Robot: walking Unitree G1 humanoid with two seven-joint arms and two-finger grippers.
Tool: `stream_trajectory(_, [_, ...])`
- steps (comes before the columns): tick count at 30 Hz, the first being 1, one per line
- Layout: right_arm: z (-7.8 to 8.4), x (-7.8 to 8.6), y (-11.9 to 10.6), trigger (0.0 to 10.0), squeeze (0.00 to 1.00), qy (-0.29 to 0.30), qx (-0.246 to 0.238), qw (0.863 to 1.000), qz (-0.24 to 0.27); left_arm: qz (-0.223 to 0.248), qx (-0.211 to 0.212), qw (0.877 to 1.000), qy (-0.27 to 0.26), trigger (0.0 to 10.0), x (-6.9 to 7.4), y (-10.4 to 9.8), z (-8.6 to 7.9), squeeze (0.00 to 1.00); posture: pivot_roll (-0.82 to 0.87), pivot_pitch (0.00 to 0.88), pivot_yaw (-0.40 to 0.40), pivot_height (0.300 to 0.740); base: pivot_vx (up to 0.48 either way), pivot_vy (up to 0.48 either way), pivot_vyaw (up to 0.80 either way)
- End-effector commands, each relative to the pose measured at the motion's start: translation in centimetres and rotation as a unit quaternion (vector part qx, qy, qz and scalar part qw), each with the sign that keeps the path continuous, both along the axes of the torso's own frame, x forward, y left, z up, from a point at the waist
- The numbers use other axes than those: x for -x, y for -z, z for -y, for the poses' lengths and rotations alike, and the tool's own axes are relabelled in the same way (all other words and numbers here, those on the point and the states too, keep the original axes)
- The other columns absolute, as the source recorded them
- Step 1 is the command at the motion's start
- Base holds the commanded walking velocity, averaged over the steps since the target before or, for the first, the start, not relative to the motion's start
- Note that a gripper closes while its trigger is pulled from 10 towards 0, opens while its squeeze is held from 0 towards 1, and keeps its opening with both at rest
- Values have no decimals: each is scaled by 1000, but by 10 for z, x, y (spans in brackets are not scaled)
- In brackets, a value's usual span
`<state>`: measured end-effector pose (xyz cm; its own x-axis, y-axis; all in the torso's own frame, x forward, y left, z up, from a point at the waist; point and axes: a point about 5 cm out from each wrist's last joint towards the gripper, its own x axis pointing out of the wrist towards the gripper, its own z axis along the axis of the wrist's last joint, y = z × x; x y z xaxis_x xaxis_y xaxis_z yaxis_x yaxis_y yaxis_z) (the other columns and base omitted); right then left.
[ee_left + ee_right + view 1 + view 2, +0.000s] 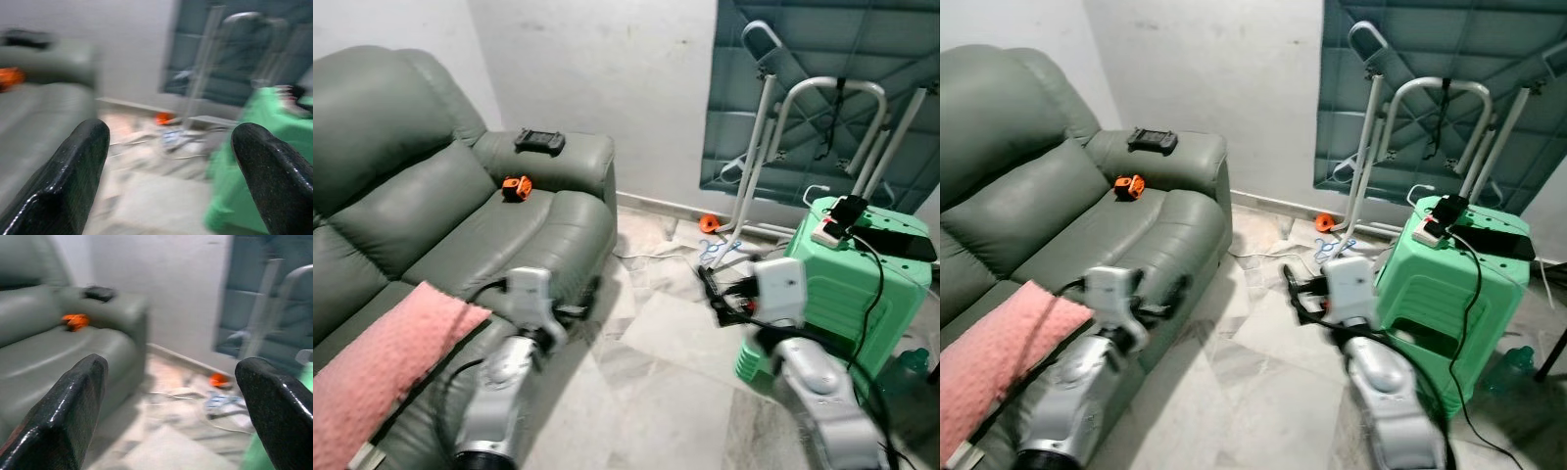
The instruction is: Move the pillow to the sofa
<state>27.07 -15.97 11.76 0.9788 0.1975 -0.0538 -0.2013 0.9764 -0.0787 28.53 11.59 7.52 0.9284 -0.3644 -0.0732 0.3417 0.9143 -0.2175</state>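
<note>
Your pink pillow (382, 367) on the grey sofa (431, 225) looks soft and light; pinch a corner. Both the left gripper (168, 161) and the right gripper (171, 401) are spread wide, empty.

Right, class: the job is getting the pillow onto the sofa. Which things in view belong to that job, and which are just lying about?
Part of the job:
pink pillow, lying on the seat
grey sofa
left end effector, open
right end effector, open

Just lying about:
orange object on the seat
black device on the armrest
green stool
folded metal frame
</note>
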Motion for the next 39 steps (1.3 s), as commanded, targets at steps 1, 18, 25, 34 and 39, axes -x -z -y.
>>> stream_trajectory(1, [-11, -2, -5, 10000, 0, -18, -11, 1000, 9, 5, -14, 1000, -15, 10000, -2, -2, -13, 0, -186, 0, 45, 740, 345, 0, -781])
stream_trajectory(18, [-12, -1, -5, 10000, 0, -16, -13, 1000, 11, 4, -17, 1000, -13, 10000, -2, -2, -14, 0, -186, 0, 49, 740, 344, 0, -431])
stream_trajectory(25, [-12, -1, -5, 10000, 0, -15, -10, 1000, 13, -2, -33, 999, -22, 10000, -5, 0, -15, 0, -188, 0, 54, 740, 268, 0, 0])
stream_trajectory(34, [-13, 0, -4, 10000, 0, -16, -10, 1000, 13, -12, -36, 998, -46, 10000, -6, 3, -21, 0, -186, 0, 55, 740, 0, 0, 0])
stream_trajectory(39, [-13, 0, -3, 10000, 0, -16, -11, 1000, 13, -16, -31, 998, -51, 10000, -6, 5, -21, 0, -187, 0, 55, 740, 0, 0, 0])
